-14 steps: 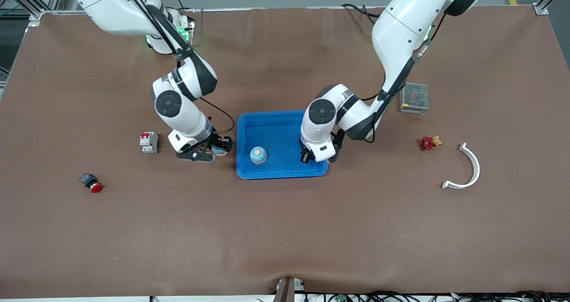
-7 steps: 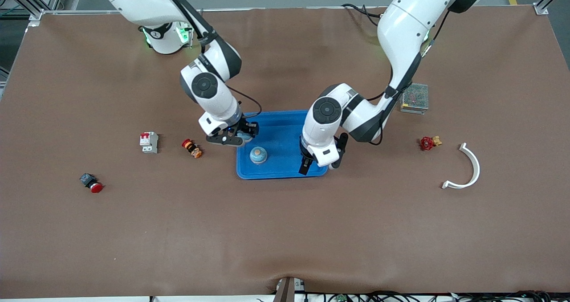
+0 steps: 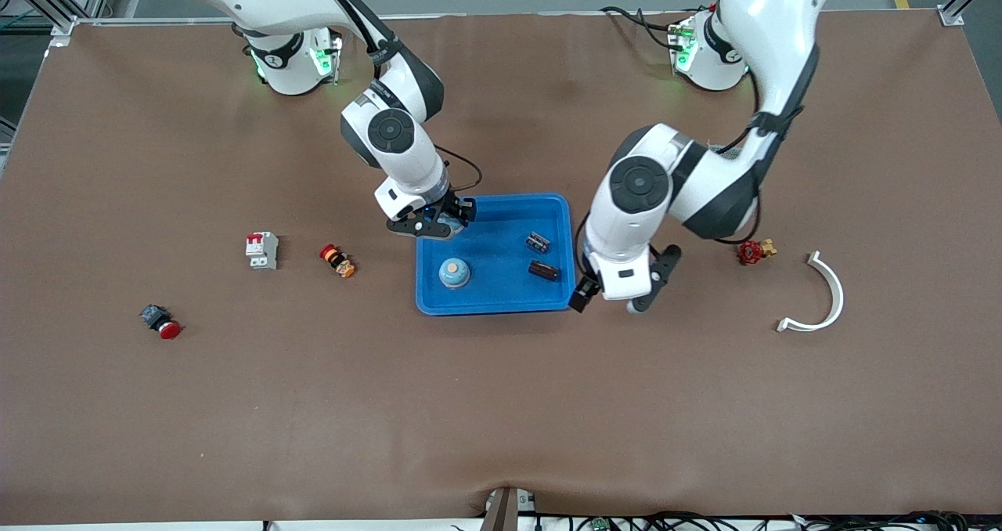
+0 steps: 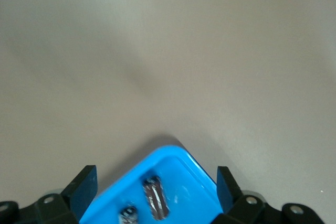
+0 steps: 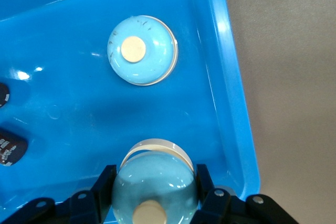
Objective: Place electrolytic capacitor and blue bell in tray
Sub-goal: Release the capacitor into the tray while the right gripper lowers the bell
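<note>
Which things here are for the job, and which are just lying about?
For the job:
tray
blue bell in the tray
second blue bell, held by the right gripper
two capacitors in the tray
left gripper, open beside the tray

Lying about:
breaker
red push button
orange-red part
red valve
white curved piece

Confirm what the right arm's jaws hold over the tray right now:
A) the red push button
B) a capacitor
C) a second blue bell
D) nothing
C: in the right wrist view the right gripper is clamped on a blue bell over the tray, while another bell already sits in it.
</note>
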